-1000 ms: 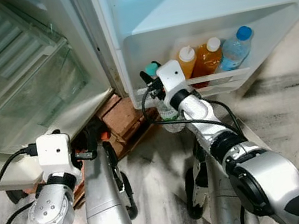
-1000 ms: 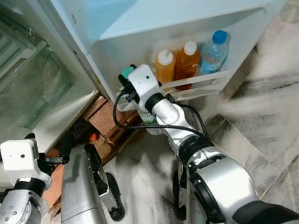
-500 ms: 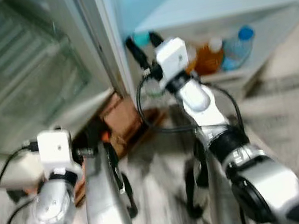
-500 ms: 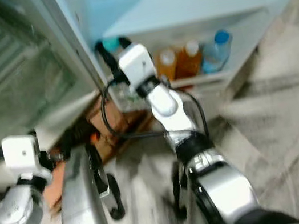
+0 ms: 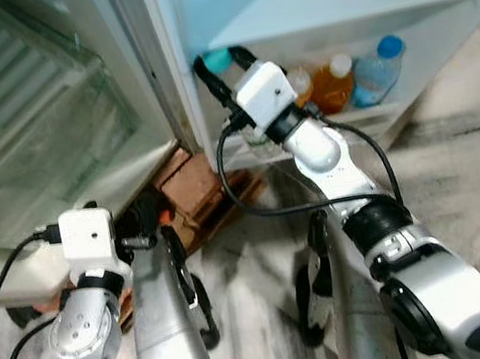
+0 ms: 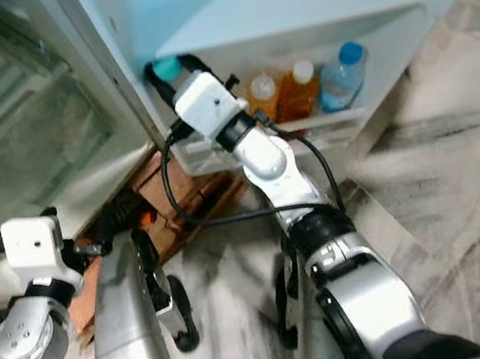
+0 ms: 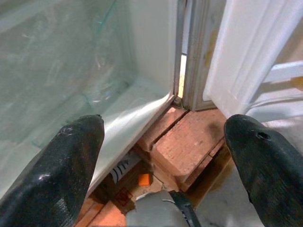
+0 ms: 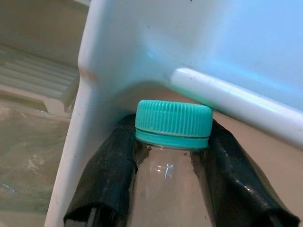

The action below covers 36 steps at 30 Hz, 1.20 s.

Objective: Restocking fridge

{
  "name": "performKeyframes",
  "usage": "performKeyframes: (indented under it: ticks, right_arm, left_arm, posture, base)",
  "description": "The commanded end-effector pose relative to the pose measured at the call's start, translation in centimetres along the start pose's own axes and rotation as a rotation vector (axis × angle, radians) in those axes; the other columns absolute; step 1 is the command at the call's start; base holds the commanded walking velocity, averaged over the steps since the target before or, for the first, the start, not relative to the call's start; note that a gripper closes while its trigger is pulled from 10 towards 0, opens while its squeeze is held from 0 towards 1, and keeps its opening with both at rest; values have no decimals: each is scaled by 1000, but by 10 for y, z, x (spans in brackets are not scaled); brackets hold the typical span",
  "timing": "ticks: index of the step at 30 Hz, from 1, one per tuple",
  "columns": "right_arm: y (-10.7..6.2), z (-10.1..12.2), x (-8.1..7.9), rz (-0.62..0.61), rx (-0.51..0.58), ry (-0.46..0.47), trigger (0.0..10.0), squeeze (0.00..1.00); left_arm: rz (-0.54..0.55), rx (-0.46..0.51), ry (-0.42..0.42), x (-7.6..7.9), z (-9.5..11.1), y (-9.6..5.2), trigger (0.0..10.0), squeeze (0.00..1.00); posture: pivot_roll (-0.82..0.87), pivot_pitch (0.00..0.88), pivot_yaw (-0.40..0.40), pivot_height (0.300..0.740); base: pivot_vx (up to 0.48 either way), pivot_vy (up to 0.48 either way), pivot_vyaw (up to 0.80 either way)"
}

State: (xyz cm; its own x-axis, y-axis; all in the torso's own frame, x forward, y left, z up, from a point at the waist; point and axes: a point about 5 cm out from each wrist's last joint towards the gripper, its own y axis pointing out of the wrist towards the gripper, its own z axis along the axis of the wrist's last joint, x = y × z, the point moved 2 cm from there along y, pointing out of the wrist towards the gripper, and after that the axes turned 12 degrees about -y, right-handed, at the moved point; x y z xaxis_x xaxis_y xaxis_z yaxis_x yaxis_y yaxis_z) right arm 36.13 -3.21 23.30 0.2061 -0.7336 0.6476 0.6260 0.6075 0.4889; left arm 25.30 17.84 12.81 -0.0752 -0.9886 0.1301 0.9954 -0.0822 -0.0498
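Pinching a teal-capped clear bottle (image 8: 168, 165), right jaws (image 8: 165, 156) at door shelf (image 5: 377, 113) holding three bottles (image 5: 335, 84), left jaws (image 7: 165, 161) spread.

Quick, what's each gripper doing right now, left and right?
Left gripper: open, holding nothing, low by the fridge base.
Right gripper: closed on the teal-capped bottle at the door shelf.
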Motion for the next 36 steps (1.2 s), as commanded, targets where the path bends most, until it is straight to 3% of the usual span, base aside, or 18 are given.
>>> performKeyframes:
  ticks: [1, 3, 6, 8, 9, 11, 13, 15, 17, 20, 24, 28, 36]
  right_arm:
    - [30, 106, 58, -234, 488, -114, 10000, 0]
    - [28, 114, 57, -229, 531, -153, 10000, 0]
    - [22, 109, 43, -190, 536, -194, 10000, 0]
    - [15, 92, 28, -135, 499, -222, 10000, 0]
    - [9, 75, 13, -70, 447, -237, 10000, 0]
    - [6, 68, 8, -47, 426, -243, 10000, 0]
    - [-4, 34, -21, 80, 298, -259, 10000, 0]
    - [-6, 29, -25, 97, 275, -257, 10000, 0]
    - [-11, 11, -38, 153, 184, -242, 10000, 0]
    - [-18, -13, -54, 208, 13, -126, 10000, 0]
    - [-27, -30, -63, 236, -117, -17, 10000, 0]
    - [-34, -41, -63, 219, -183, 19, 10000, 0]
    - [-46, -57, -61, 212, -266, 0, 10000, 0]
  left_arm:
    - [25, -33, 3, -5, -9, -4, 10000, 0]
    - [25, -35, 0, -4, -10, -5, 10000, 0]
    - [23, -39, -2, -3, -12, -6, 10000, 0]
    - [19, -40, -3, -2, -13, -6, 10000, 0]
    - [16, -40, -3, -1, -13, -5, 10000, 0]
    - [15, -40, -3, -1, -13, -5, 10000, 0]
    - [13, -44, -1, -1, -13, -6, 10000, 0]
    - [13, -45, -1, -1, -13, -6, 10000, 0]
    - [13, -47, 1, -1, -13, -7, 10000, 0]
    - [13, -50, 4, -2, -13, -8, 10000, 0]
    - [11, -52, 6, -2, -13, -8, 10000, 0]
    - [9, -53, 7, -1, -14, -7, 10000, 0]
    - [5, -52, 8, -1, -14, -5, 10000, 0]
  posture:
    - [207, 311, 6, 524]
    - [200, 312, 8, 524]
    - [201, 311, 8, 524]
    - [202, 313, 10, 524]
    - [203, 315, 11, 524]
    - [203, 319, 13, 524]
    - [213, 326, 15, 524]
    - [213, 326, 15, 524]
    - [219, 330, 17, 524]
    - [225, 335, 19, 524]
    - [226, 336, 19, 524]
    - [223, 335, 18, 524]
    - [221, 330, 20, 524]
  base:
    - [0, 0, 0]
    - [0, 0, 0]
    - [0, 0, 0]
    - [0, 0, 0]
    - [0, 0, 0]
    - [0, 0, 0]
    - [0, 0, 0]
    - [0, 0, 0]
    - [0, 0, 0]
    - [0, 0, 0]
    - [0, 0, 0]
    - [0, 0, 0]
    - [0, 0, 0]
